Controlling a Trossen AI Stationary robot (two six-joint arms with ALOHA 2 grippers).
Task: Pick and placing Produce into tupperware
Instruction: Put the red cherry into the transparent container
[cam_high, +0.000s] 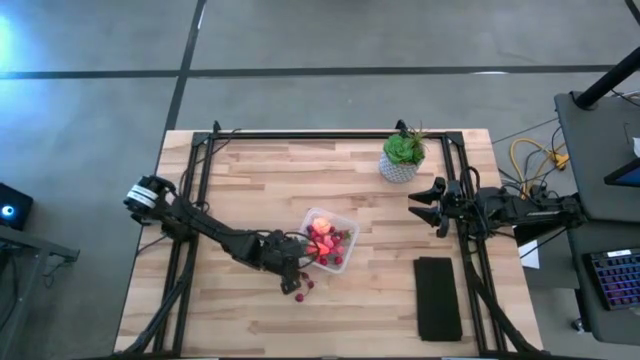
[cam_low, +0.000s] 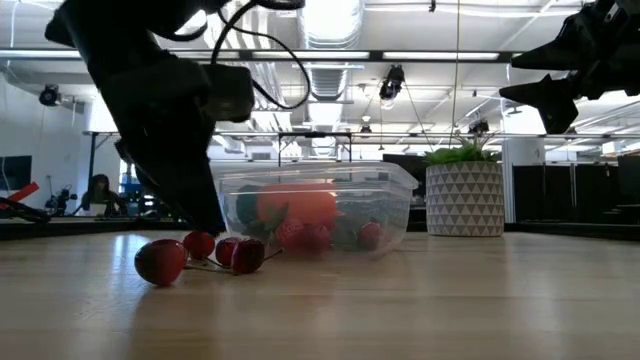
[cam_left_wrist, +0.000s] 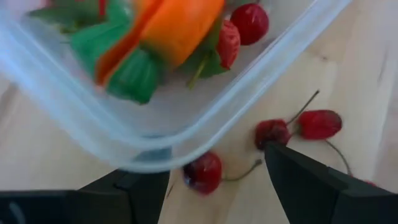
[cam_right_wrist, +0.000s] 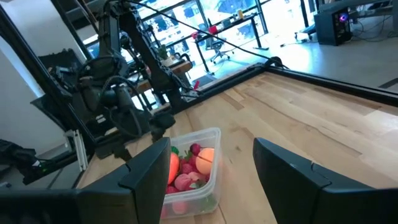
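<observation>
Right now left tool is down at the tabletop, fingers spread around a loose cherry, hard against the tupperware wall. Risk: closing here could pinch the rim or shove the box, or flick the stemmed cherries away. Right tool waits spread, raised near the plant.

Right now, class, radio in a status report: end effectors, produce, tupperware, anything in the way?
Left end effector open, low over loose cherries beside the tupperware. Right end effector open, raised, idle near the potted plant. Tupperware part-filled. Nothing blocking.
</observation>
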